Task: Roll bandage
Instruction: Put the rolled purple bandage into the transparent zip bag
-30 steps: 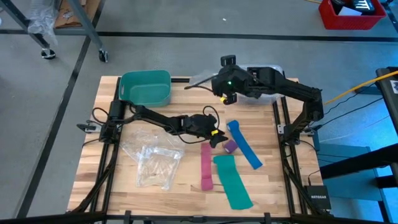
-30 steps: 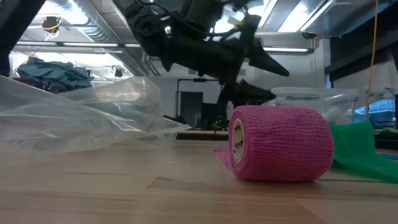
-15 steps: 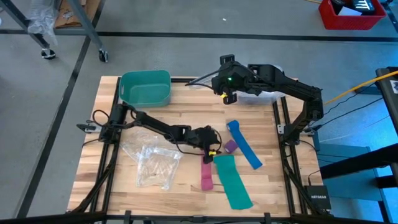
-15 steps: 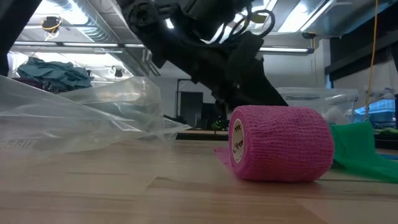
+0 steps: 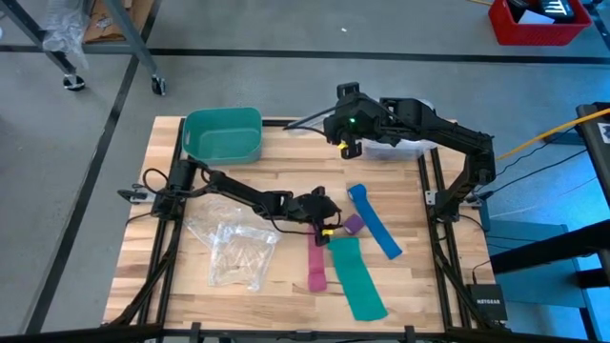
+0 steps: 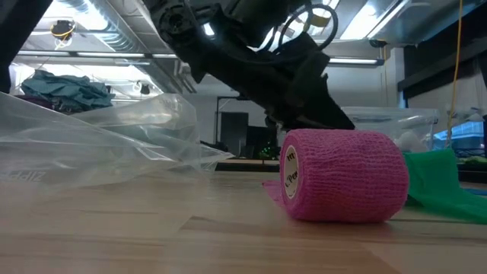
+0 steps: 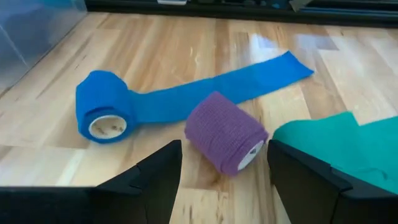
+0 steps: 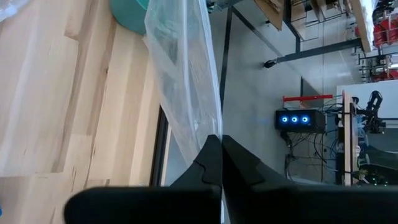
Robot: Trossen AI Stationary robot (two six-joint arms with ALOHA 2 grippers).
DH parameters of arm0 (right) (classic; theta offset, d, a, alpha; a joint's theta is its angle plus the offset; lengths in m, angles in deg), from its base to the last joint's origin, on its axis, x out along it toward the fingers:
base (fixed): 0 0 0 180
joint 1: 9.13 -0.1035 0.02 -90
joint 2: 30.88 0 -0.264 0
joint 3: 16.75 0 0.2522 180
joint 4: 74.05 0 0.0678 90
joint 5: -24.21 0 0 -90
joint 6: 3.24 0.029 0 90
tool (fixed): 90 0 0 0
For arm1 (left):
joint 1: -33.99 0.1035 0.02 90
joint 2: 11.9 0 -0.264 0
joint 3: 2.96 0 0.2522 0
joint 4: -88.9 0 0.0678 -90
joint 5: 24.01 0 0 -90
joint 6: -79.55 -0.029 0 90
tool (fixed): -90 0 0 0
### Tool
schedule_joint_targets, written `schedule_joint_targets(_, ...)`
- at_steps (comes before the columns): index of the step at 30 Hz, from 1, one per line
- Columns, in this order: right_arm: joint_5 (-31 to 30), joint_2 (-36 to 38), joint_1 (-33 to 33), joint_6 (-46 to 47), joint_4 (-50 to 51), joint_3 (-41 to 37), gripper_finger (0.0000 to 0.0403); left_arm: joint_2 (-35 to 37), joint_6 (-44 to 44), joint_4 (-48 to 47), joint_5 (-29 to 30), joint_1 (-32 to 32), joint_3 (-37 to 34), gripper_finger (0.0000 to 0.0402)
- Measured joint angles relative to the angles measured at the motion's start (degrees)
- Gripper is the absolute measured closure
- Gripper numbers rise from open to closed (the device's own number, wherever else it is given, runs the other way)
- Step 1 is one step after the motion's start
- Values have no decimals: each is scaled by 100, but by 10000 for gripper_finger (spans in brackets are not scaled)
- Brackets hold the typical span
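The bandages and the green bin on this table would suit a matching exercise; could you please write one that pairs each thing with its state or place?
Things:
1. purple bandage
2. blue bandage
3. pink bandage
4. green bin

States or places:
A. partly unrolled, with a long tail lying flat on the wood
B. a stubby roll lying just ahead of the open left gripper
C. at the far left part of the table
D. a roll close to the low camera, beside a clear plastic bag

Pairs: 1-B, 2-A, 3-D, 4-C
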Motion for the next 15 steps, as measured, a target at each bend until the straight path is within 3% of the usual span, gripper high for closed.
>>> schedule_joint_targets(15, 3, -2, 0, -144, -84, -1, 402, -545, -125, -87, -203, -47, 488, 174)
